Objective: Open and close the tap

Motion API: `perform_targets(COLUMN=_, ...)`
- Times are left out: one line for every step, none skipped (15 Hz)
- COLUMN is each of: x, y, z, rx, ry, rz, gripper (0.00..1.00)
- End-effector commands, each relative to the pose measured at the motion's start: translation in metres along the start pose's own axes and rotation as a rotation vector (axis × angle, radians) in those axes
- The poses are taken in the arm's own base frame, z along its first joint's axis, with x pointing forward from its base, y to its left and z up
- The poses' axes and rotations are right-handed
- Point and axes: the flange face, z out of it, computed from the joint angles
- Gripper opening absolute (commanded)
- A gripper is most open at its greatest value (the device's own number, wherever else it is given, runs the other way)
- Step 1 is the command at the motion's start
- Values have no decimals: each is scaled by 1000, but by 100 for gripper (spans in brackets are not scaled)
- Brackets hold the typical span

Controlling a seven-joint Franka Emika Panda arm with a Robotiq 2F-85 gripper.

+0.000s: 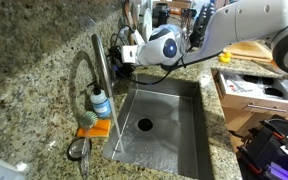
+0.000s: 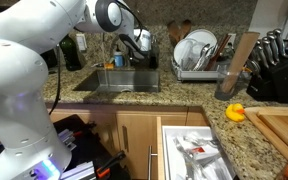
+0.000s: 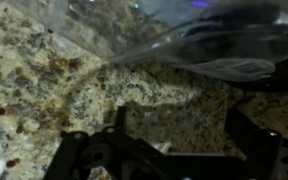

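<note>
Tap point(image 1: 98, 70) sits at the sink's point(image 1: 174, 110) 9 o'clock rim: rigid, slick metal fixed to the desk point(image 1: 24, 60) (won't flex), so I'd press its handle, which I can't spot, not the column. Farther back, 12 o'clock, the jaws hang wide open, empty.

tall brushed-silver tap point(image 1: 101, 75), upright column, arched gooseneck spout, beside the sink point(image 1: 174, 130)

An exterior view looked steeply down on the sink point(image 1: 174, 130) from near; an exterior view faced that sink point(image 2: 114, 82) from farther back. My wrist camera hugged the granite counter point(image 3: 134, 100).
</note>
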Motion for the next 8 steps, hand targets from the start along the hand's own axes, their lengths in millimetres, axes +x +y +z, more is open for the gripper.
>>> perform_targets(x=1, y=-2, z=0, rx=1, ry=10, rz=-2, gripper=100)
perform_targets(x=11, y=-1, z=0, rx=-7, ry=48, rz=-15, gripper=100)
perform_targets(x=20, y=-3, z=-2, rx=-10, ry=85, rz=-38, gripper=100)
perform_targets(x=35, y=-8, z=-7, rx=-5, ry=136, rz=-76, gripper=100)
perform_targets(x=47, y=-11, z=-10, rx=2, ry=153, rz=-122, gripper=100)
perform_targets(x=61, y=-11, z=-14, rx=5, ry=163, rz=-191, gripper=100)
perform_targets(x=69, y=-9, z=-15, rx=4, ry=158, rz=-248, gripper=100)
perform_targets(x=73, y=-5, z=-16, rx=-8, ry=157, rz=-304, gripper=100)
